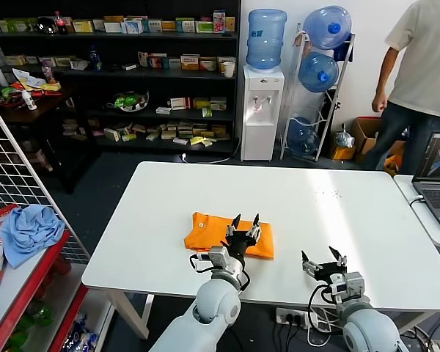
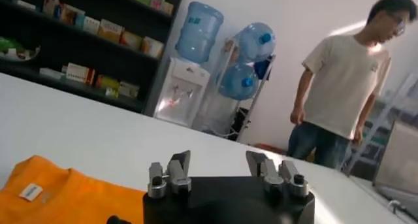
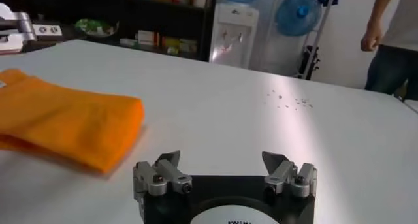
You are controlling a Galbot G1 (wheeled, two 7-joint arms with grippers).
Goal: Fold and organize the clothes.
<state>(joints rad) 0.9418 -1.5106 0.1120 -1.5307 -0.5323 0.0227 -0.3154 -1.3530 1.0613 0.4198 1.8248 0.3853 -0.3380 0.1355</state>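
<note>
**A:** Starting at the far left, what have we got?

**B:** A red rack (image 1: pixel 29 275) beside the table, with a light blue cloth (image 1: pixel 31 229) bunched on its top shelf, well apart from everything on the table. Then the white table (image 1: pixel 315 213) itself.

**A:** And the shirt?

**B:** The orange shirt (image 1: pixel 209 231) lies folded into a flat rectangle on the table's near half, left of the middle. In the left wrist view (image 2: pixel 59 196) you can see a small white label on it, and in the right wrist view (image 3: pixel 65 121) its folded edge looks thick and rounded.

**A:** Is the left gripper holding it?

**B:** No. The left gripper (image 1: pixel 246 220) sits over the shirt's right-hand part with its two dark fingers spread apart, nothing between them. From its own camera (image 2: pixel 222 163) the gap between the fingers shows only bare table beyond. I can't tell whether it touches the fabric.

**A:** The right one?

**B:** The right gripper (image 1: pixel 323 257) is near the table's front edge, to the right of the shirt and apart from it. Its fingers are spread wide too, holding nothing; the wrist view (image 3: pixel 222 160) shows just white tabletop ahead.

**A:** Further right?

**B:** A laptop (image 1: pixel 438 180) on a neighbouring table, and a man in a pale T-shirt (image 1: pixel 425 66) standing behind, near the water dispenser (image 1: pixel 262 110).
</note>
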